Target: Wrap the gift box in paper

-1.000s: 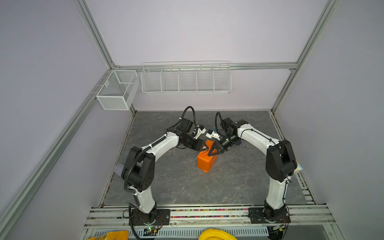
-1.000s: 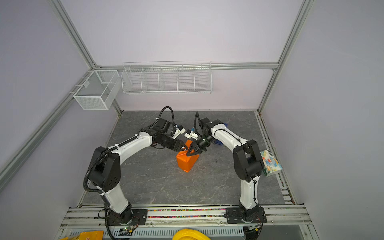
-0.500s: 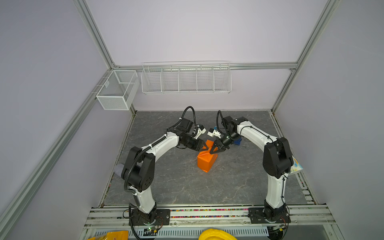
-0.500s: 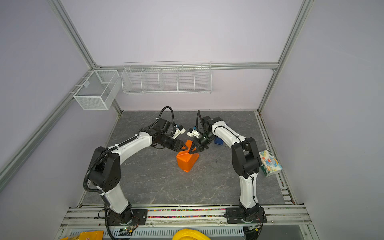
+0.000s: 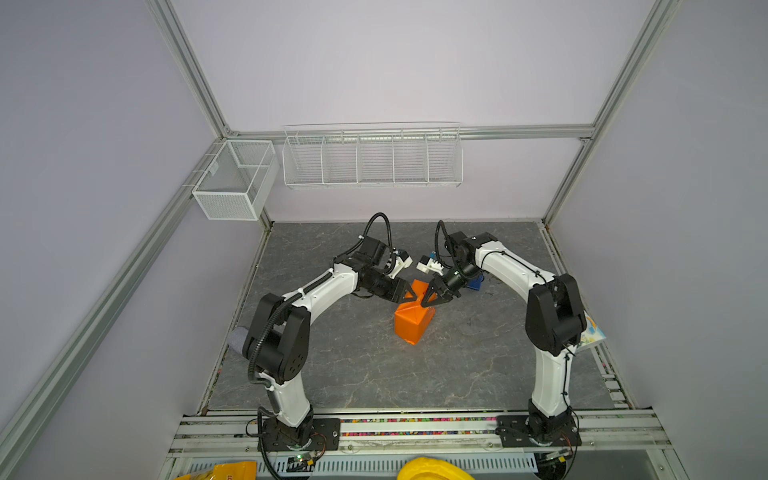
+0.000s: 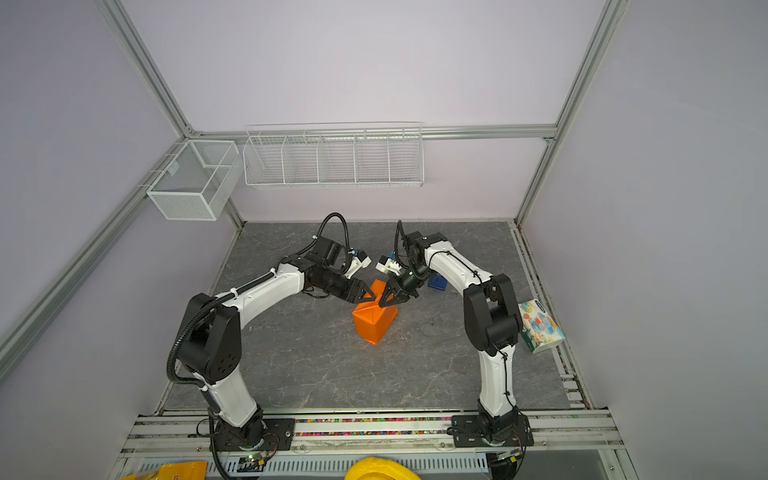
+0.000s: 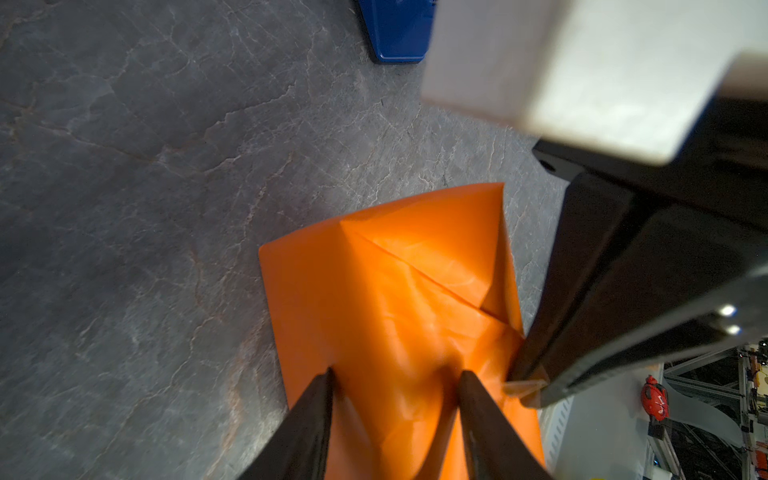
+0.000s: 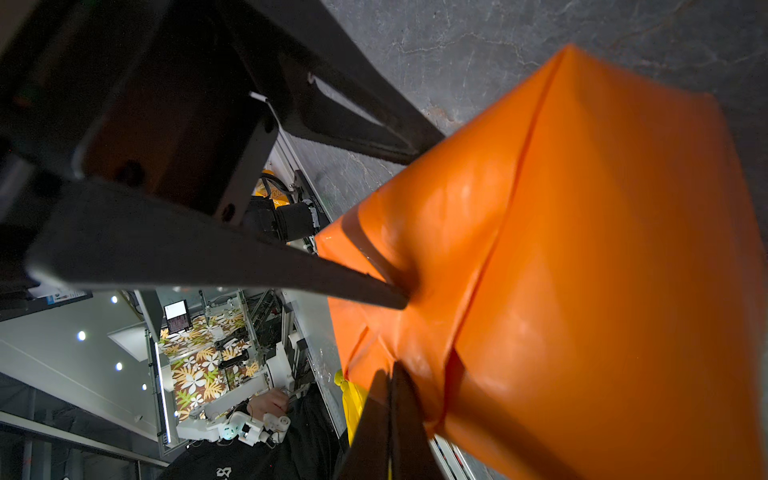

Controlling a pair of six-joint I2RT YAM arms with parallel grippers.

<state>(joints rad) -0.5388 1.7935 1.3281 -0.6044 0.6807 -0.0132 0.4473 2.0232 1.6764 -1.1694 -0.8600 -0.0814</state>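
The orange paper [image 5: 411, 326] [image 6: 374, 322] is folded round a block that stands upright mid-table; the gift box itself is hidden inside. My left gripper [image 5: 409, 293] [image 6: 371, 297] reaches in from the left at the package's top. In the left wrist view its gripper [image 7: 395, 374] has both tips dented into the paper [image 7: 386, 291], a bulging fold between them. My right gripper [image 5: 426, 302] [image 6: 385, 303] [image 8: 392, 368] is shut, its tip pressed against the paper [image 8: 582, 249] at the top edge, beside the left fingers [image 8: 291, 257]. A small pale scrap shows at its tip.
A blue tape dispenser [image 5: 473, 283] [image 6: 437, 283] [image 7: 395, 29] lies just behind the right gripper. A patterned white packet [image 6: 538, 326] rests at the table's right edge. Wire baskets [image 5: 372, 158] [image 5: 235, 178] hang on the back wall. Yellow items [image 5: 428, 469] sit beyond the front rail.
The right forearm has swung slightly, uncovering the blue tape dispenser behind it. Both gripper tips stay at the package's top, and the package has not moved.
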